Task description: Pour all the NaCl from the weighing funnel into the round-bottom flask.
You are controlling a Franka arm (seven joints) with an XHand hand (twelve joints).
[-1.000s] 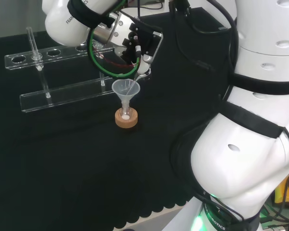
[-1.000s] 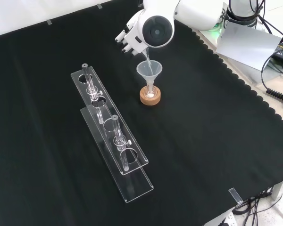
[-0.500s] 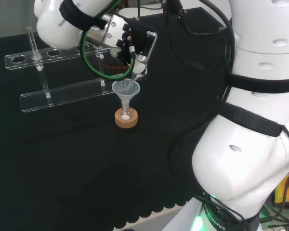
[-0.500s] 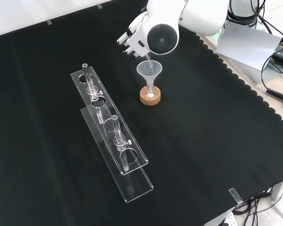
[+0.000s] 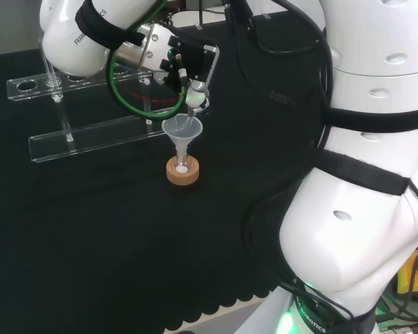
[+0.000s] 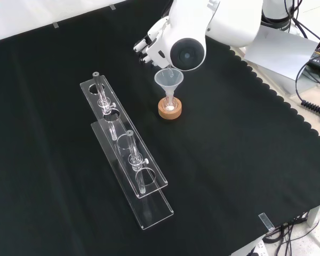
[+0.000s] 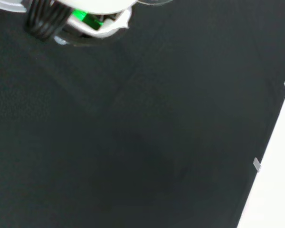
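In the head view the hand (image 5: pixel 188 66) hangs at about 12 o'clock above a clear plastic funnel (image 5: pixel 182 131), its fingers (image 5: pixel 194 94) clamped on the weighing funnel (image 5: pixel 189 120), whose tip dips into the funnel's mouth. The funnel sits in the neck of the round-bottom flask (image 5: pixel 183 165), white powder at its bottom, on a cork ring (image 5: pixel 182 173) on the bench (image 5: pixel 125 236). A clear tube rack (image 6: pixel 125 154) stands at 8 o'clock of the flask in the front view.

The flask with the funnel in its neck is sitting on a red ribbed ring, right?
No. The front view shows a cork ring under the flask, not a red ribbed one. The funnel does stand in its neck.
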